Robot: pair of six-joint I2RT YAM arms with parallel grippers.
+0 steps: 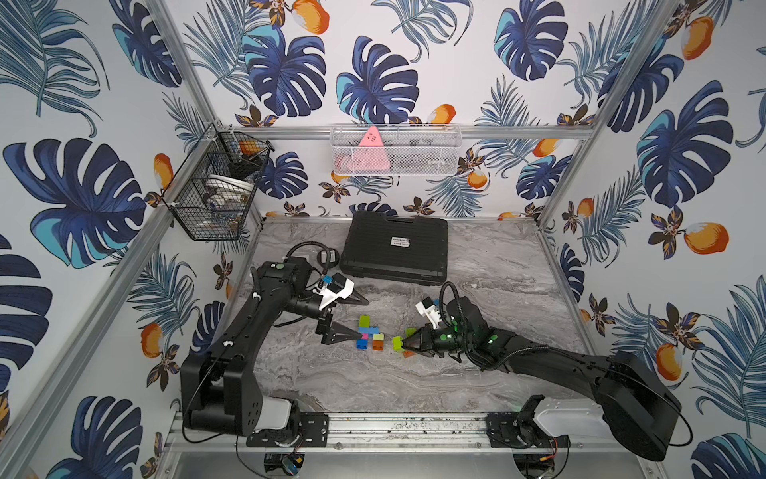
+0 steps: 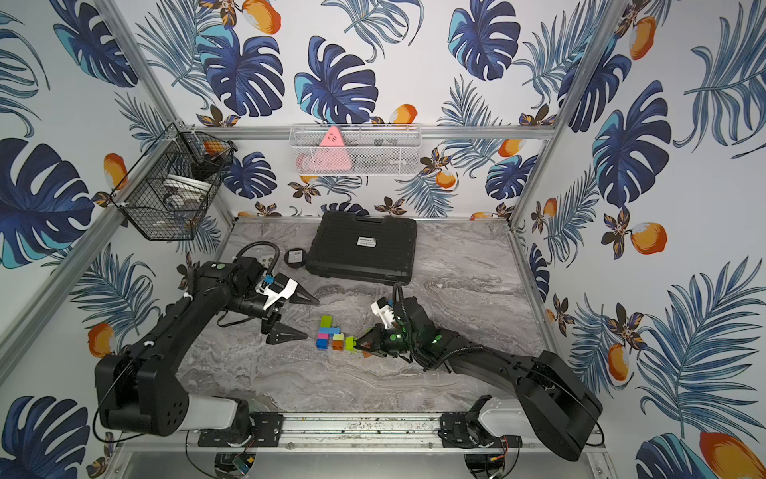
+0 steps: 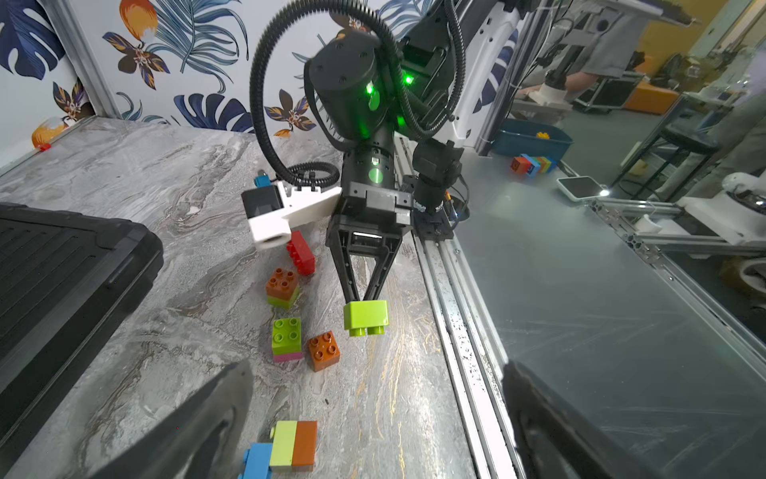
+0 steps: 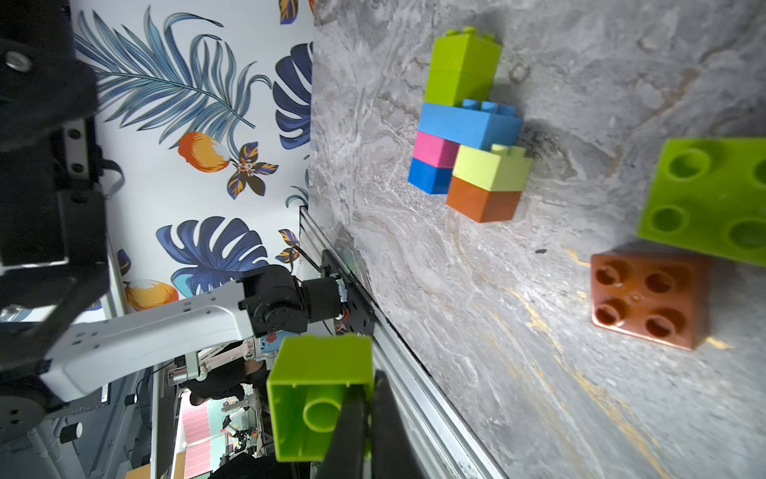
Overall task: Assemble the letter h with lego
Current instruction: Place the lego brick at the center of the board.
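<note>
In both top views, your right fingers (image 1: 415, 341) are clamping a lime green brick (image 1: 397, 343) beside the part-built h (image 1: 369, 331) in mid-counter (image 1: 497, 265). Your left fingers (image 1: 342, 333) are standing wide apart and empty on its other side.

In the left wrist view, the lime green brick (image 3: 366, 316) is pointing its studs away from your fingers. I judge you should be turning the wrist until its hollow is meeting the stem's top studs, bracing the h with the left fingers first.

In the right wrist view, the h (image 4: 468, 132) is showing lime green over a long blue brick (image 4: 464, 122). Pink and blue are sitting below, with lime on orange as the short leg. It is probably lying flat.
</note>
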